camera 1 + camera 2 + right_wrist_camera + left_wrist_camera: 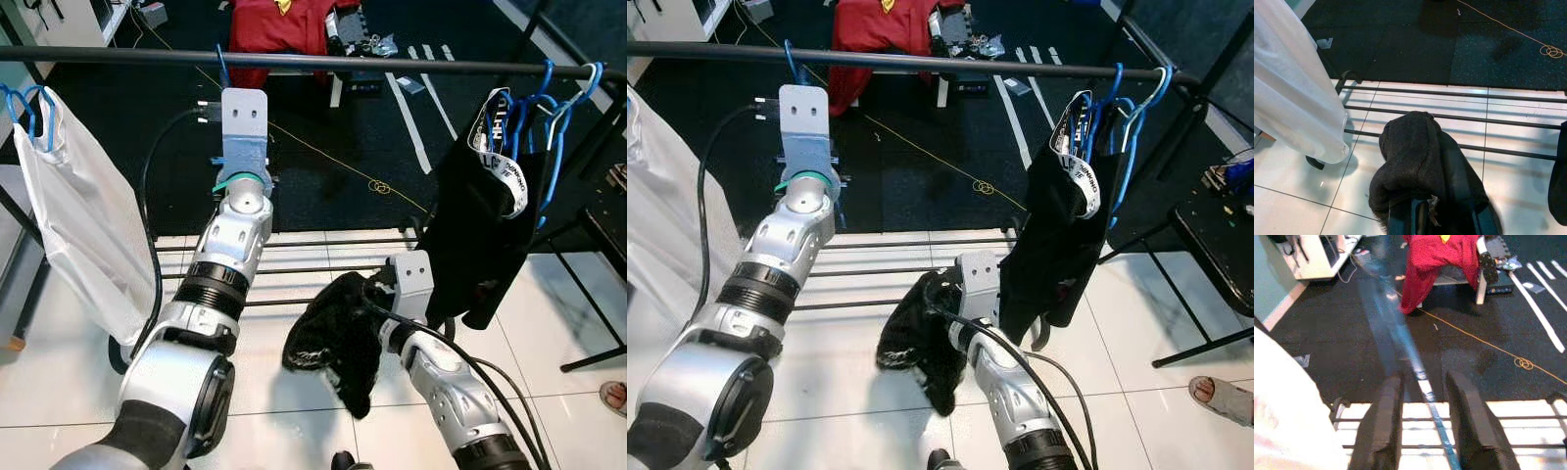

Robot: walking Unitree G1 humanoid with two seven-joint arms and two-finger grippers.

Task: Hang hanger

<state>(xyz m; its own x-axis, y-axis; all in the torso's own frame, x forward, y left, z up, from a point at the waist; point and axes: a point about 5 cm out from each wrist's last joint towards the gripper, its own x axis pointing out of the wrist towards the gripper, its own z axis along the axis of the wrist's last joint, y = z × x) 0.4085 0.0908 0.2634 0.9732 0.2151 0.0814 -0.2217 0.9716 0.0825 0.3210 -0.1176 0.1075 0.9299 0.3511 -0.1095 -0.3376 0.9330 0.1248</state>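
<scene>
- Left end effector point(1422, 431): raised to the black rail point(392, 63) in the upper-centre of the left eye view; its two fingers point(1378, 426) stand a little apart around the thin blue hanger point(1420, 377), which runs between them. Whether they pinch it firmly cannot be told.
- Blue hanger: its hook rises above the wrist plate, at or just crossing the rail in the upper left-centre of the head views; whether it sits over the bar is not visible.
- Right end effector point(1444, 215): low, centre of frame, closed on a dark garment point(338, 333) that droops toward the tiled floor point(294, 392).
- Risk: if the hook is not fully over the rail, letting go would likely drop the hanger onto the lower rack bars point(313, 269).
- Risk: a loose hold could let the hanger twist or slide in the fingers as it is lifted.
- Risk: the dark garment could snag on the rack bars if the right arm shifts.
- Already on the rail: a white garment point(83, 215) at far left; a black garment point(480, 225) on blue hangers at right.
- View difference: the left wrist view shows the hanger wire between the fingers and a red cloth point(1437, 264) beyond; the head views show the rail. The right wrist view shows the garment draped over its fingers.
</scene>
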